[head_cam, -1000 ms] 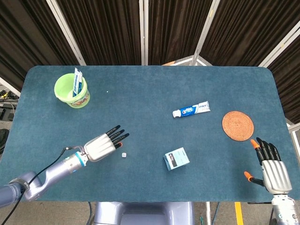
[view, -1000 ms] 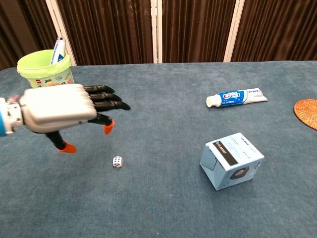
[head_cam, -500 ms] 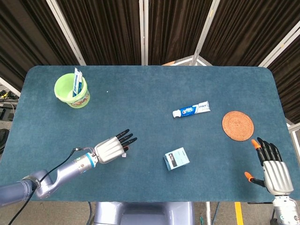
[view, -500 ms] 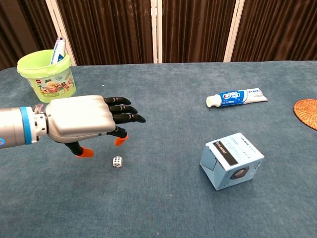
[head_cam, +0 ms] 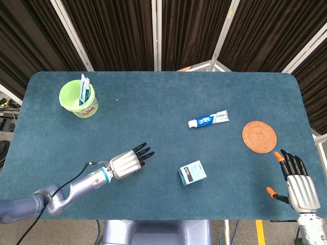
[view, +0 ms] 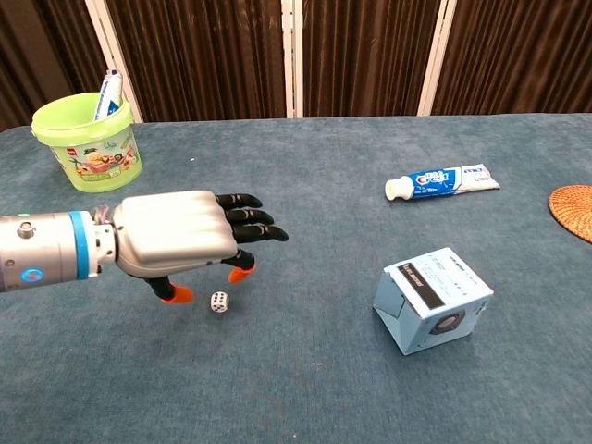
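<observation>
My left hand [head_cam: 129, 163] [view: 185, 240] hovers palm down just over a small white die [view: 219, 302], fingers spread, holding nothing. The die lies on the blue table under the hand and is hidden by it in the head view. My right hand [head_cam: 296, 182] rests open near the table's front right corner, fingers stretched out, away from every object; the chest view does not show it. A light blue box [head_cam: 192, 173] [view: 432, 298] lies to the right of the left hand.
A green bucket [head_cam: 78, 98] [view: 87, 141] with a toothpaste tube standing in it sits at the back left. A blue and white toothpaste tube [head_cam: 208, 120] [view: 441, 181] lies right of centre. A round orange woven coaster [head_cam: 259, 136] [view: 573, 211] is at the right.
My left hand has moved right, lowering until it covers the die in the head view. The right hand has stayed put.
</observation>
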You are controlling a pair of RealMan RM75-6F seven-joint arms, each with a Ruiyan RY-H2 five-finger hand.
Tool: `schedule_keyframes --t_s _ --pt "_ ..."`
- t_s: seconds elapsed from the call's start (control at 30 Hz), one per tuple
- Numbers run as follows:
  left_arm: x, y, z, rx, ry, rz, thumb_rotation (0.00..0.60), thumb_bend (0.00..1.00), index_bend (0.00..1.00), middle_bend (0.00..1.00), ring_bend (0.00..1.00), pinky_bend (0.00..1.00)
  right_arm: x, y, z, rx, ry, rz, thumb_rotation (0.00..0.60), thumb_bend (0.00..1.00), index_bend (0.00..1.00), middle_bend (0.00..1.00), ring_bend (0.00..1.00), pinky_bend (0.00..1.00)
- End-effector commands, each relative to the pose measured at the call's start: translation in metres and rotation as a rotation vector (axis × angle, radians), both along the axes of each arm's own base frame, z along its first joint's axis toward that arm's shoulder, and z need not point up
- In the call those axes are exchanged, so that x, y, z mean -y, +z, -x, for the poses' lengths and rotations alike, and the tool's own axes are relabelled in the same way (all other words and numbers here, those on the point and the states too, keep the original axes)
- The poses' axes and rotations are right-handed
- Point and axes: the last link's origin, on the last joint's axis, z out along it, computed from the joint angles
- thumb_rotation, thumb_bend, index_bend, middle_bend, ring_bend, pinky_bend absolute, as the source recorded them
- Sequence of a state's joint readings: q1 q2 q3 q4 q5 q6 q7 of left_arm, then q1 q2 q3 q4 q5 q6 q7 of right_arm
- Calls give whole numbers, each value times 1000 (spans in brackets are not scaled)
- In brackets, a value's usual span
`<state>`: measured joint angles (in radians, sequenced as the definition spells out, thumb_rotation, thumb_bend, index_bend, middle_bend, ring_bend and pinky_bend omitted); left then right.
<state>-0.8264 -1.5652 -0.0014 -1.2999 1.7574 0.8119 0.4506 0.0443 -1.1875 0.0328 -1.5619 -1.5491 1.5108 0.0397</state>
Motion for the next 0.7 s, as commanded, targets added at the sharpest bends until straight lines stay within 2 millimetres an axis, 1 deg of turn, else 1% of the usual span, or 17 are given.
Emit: schedule_keyframes --t_s 0.03,0.3,0.6,0.7 --pt "1 -4 -2 -5 -2 7 600 244 426 0 0 0 0 0 0 0 0 1 600 73 0 0 0 0" --pt "4 -11 -5 -14 -4 17 600 245 436 0 0 0 0 0 0 3 1 0 600 73 0 0 0 0" --pt "3 -16 -2 -31 13 18 600 249 499 0 0 0 -1 0 -1 5 5 -2 600 73 0 0 0 0" --pt "4 -17 -2 -29 20 21 600 292 526 0 0 0 -1 0 -1 4 5 -2 600 73 0 0 0 0"
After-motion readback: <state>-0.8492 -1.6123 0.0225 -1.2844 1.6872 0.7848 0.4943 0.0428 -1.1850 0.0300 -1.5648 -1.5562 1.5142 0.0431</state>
